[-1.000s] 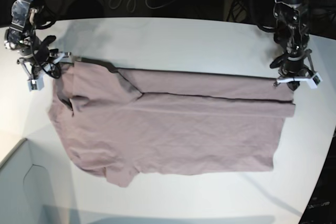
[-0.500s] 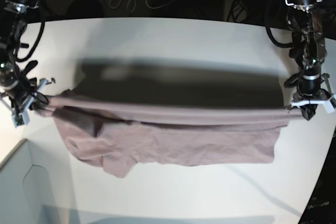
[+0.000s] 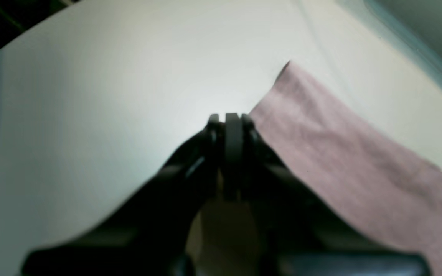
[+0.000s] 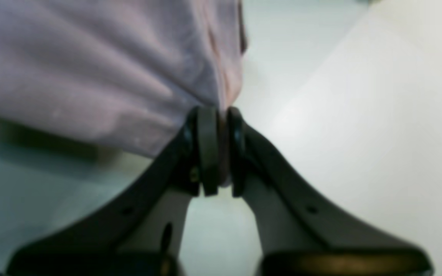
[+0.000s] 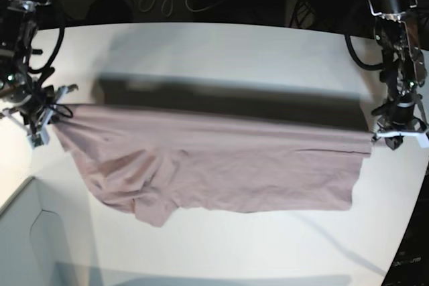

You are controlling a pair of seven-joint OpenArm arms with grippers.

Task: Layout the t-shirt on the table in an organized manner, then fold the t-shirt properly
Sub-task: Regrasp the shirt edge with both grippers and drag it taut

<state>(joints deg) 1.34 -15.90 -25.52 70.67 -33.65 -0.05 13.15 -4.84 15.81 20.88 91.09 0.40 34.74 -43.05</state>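
T-shirt (image 5: 214,165) stretched sideways, collar end twd right gripper (image 5: 47,115).

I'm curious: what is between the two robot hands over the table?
In the base view, the t-shirt stretches between the left end effector and right end effector.

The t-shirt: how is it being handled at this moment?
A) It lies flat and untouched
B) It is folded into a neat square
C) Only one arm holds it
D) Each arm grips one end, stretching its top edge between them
D: the right gripper and the left gripper each pinch one end of the t-shirt, its top edge taut above the table.
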